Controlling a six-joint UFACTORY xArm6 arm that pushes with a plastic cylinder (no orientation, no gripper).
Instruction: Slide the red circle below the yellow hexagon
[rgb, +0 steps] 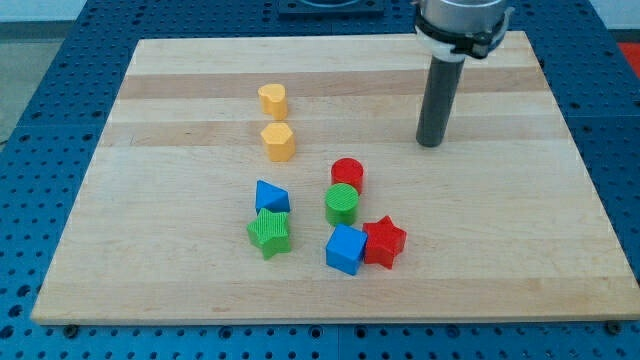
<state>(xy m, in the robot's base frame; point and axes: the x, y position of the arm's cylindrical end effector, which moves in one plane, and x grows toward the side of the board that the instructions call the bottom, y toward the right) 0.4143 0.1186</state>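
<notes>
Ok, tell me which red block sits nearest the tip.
The red circle, touching the green circle. The red star lies farther from my tip.

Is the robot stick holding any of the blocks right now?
No, nothing is held. My tip stands alone on the board, up and to the view's right of the red circle, touching no block.

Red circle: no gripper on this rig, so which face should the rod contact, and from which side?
Contact the red circle on its side wall facing the view's right, and push toward the view's left. The yellow hexagon sits up-left of it, so the spot below it lies leftward. The green circle touches the red one from below. My tip stands up-right, apart.
</notes>
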